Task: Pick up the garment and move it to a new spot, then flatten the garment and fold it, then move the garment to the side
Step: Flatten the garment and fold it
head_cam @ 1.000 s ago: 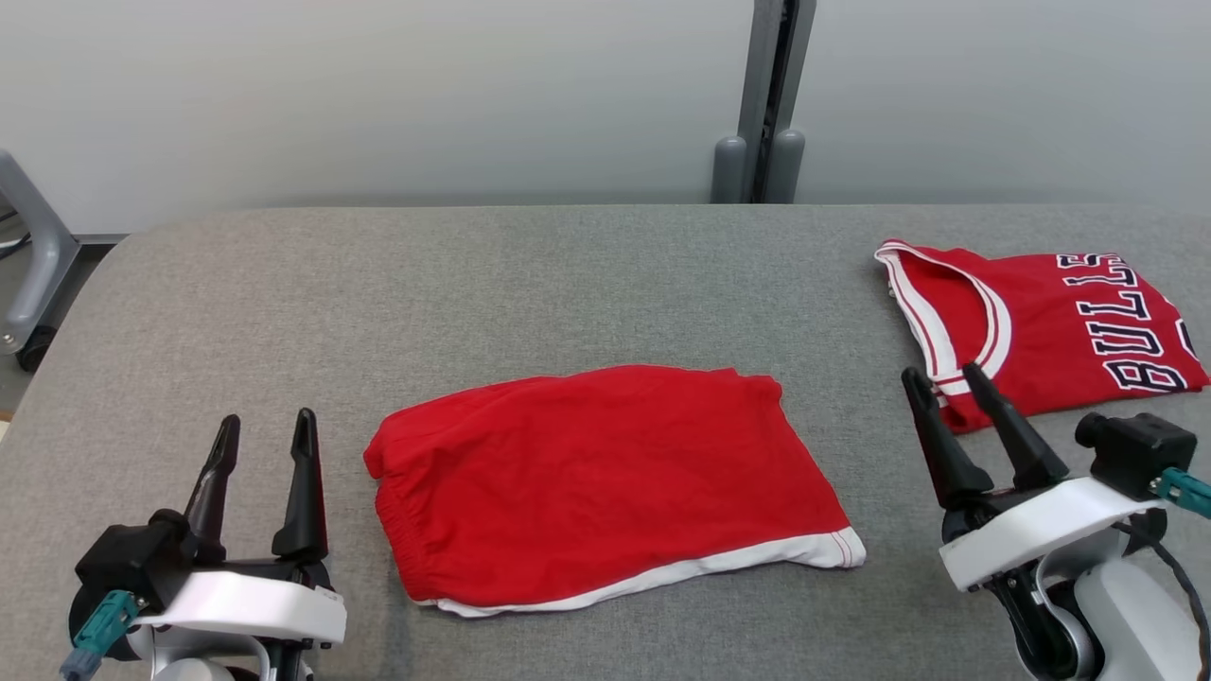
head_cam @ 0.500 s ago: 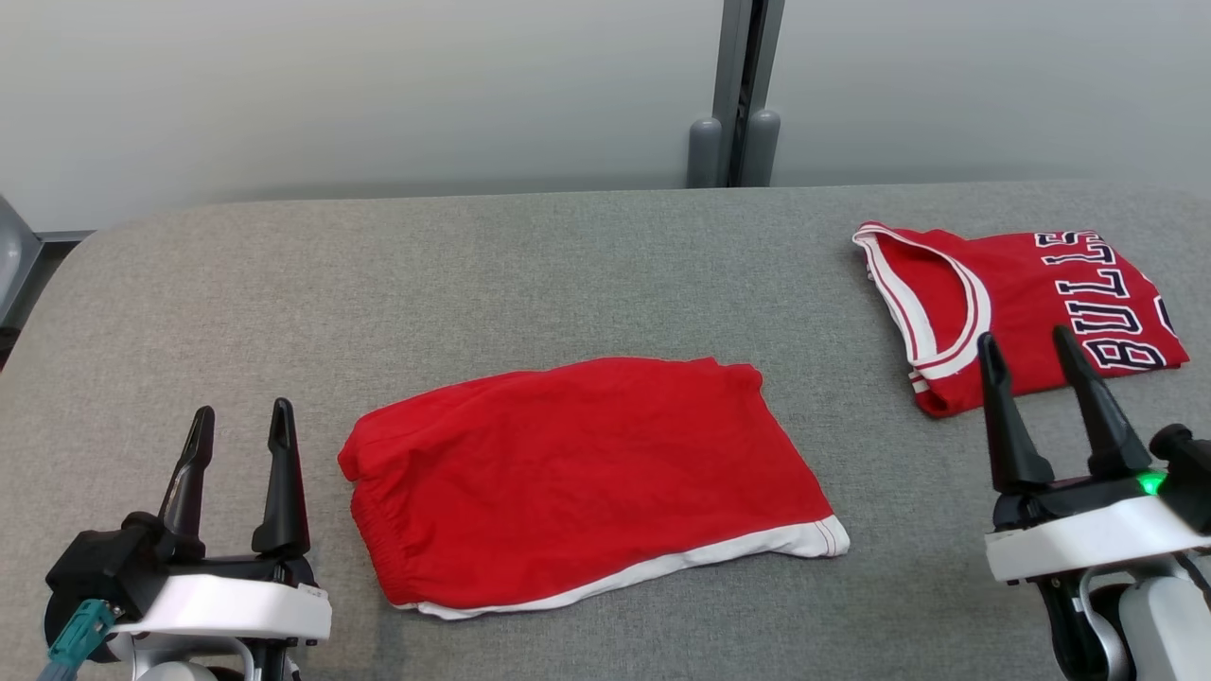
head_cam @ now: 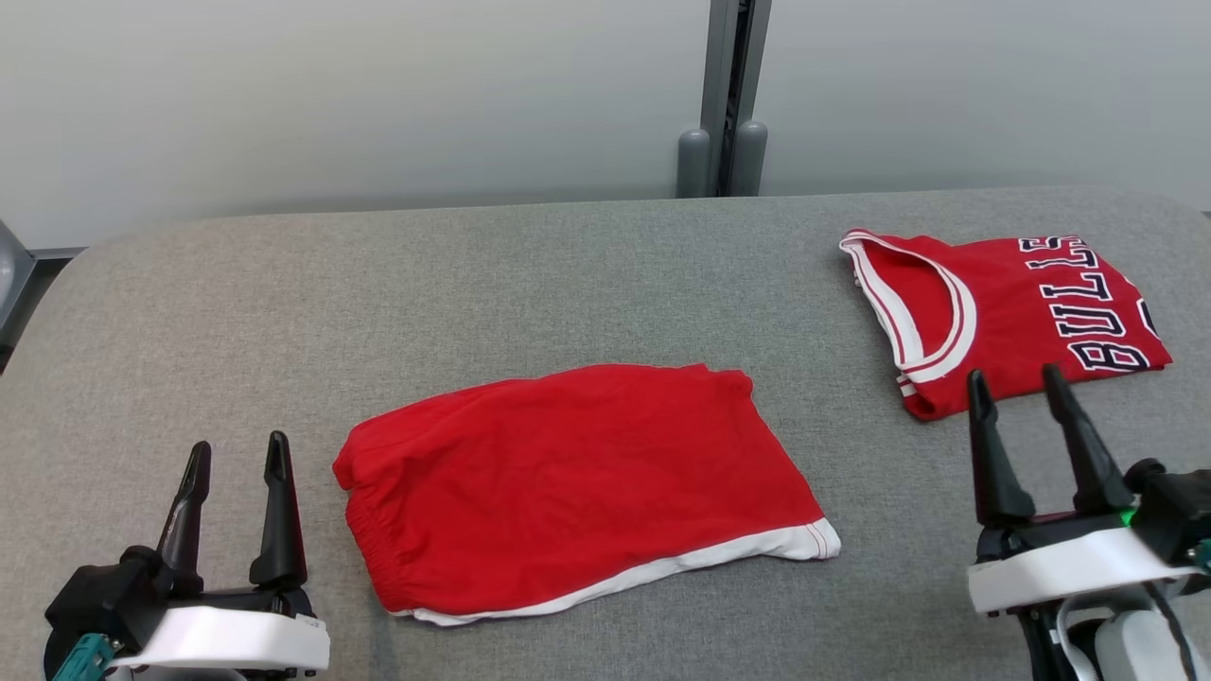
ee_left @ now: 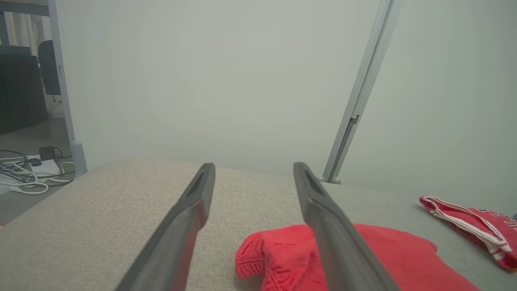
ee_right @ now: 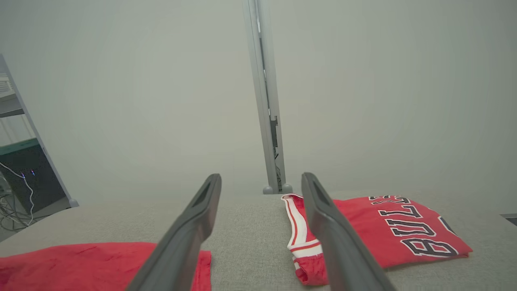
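In the head view the red shorts point(head_cam: 577, 487) lie flat at the near middle of the grey cloth-covered table point(head_cam: 473, 274). They sit between the left gripper point(head_cam: 236, 452) at the near left and the right gripper point(head_cam: 1012, 380) at the near right. Both grippers have their jaws spread wide and empty, clear of any cloth. A folded red jersey point(head_cam: 1003, 312) with white trim and dark lettering lies at the far right, well apart from the shorts. The shorts look folded over, so the step in hand is probably carrying them aside. That would go best with one gripper pinching every layer at the gathered waistband point(head_cam: 371, 530) on the left and the other near the white hem band point(head_cam: 662, 570) on the right. Lifting level should keep the fold from falling open. The fabric looks thin, limp and matte, and the coarse table weave could drag the bottom layer if the shorts were slid. In the left wrist view the left gripper point(ee_left: 254, 169) shows long dark tapered fingers parted around nothing, with the puckered waistband point(ee_left: 252, 264) beyond them. In the right wrist view the right gripper point(ee_right: 261, 180) is equally wide and empty, with the shorts point(ee_right: 80, 262) at the near left and the jersey point(ee_right: 404, 238) to the right.
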Robot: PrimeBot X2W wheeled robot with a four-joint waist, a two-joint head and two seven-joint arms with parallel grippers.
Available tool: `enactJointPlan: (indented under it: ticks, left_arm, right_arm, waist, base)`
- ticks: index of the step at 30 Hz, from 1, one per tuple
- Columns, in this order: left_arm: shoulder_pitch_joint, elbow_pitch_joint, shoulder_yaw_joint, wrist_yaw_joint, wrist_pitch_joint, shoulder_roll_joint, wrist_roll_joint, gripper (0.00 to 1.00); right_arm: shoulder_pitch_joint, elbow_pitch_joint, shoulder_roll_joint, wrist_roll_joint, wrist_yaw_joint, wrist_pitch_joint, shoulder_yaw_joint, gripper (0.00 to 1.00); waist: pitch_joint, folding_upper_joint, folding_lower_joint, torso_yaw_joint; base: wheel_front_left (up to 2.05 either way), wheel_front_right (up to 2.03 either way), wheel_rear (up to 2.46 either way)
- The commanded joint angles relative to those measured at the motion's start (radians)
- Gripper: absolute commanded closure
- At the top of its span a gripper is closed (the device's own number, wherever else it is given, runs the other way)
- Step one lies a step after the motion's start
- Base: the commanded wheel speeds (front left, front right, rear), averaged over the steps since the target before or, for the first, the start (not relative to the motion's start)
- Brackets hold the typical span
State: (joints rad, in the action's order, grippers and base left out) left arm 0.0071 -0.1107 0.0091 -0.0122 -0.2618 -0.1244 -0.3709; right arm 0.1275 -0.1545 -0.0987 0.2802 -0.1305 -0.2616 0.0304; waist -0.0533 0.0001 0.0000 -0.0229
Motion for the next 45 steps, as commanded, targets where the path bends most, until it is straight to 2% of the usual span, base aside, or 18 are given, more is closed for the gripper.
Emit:
enactJointPlan:
  ticks: [1, 16, 45]
  left_arm:
    - [0.001, 0.005, 0.006, -0.004, -0.004, -0.003, 0.008, 0.00]
    - [-0.010, -0.001, 0.016, -0.024, -0.002, 0.020, 0.045, 0.00]
    - [-0.020, -0.023, 0.022, -0.039, -0.003, 0.031, 0.059, 0.00]
  right_arm:
    - [-0.007, -0.016, -0.006, -0.002, -0.001, -0.004, 0.007, 0.00]
    - [0.013, -0.067, -0.016, -0.020, -0.001, -0.004, 0.047, 0.00]
    - [0.020, -0.084, -0.007, -0.009, -0.001, -0.004, 0.048, 0.00]
  waist:
    - [0.002, -0.0001, 0.0000, 0.001]
    - [0.018, -0.0001, 0.0000, 0.003]
    - [0.014, -0.0001, 0.0000, 0.010]
  base:
    - [0.00, 0.00, 0.00]
    - [0.00, 0.00, 0.00]
    - [0.00, 0.00, 0.00]
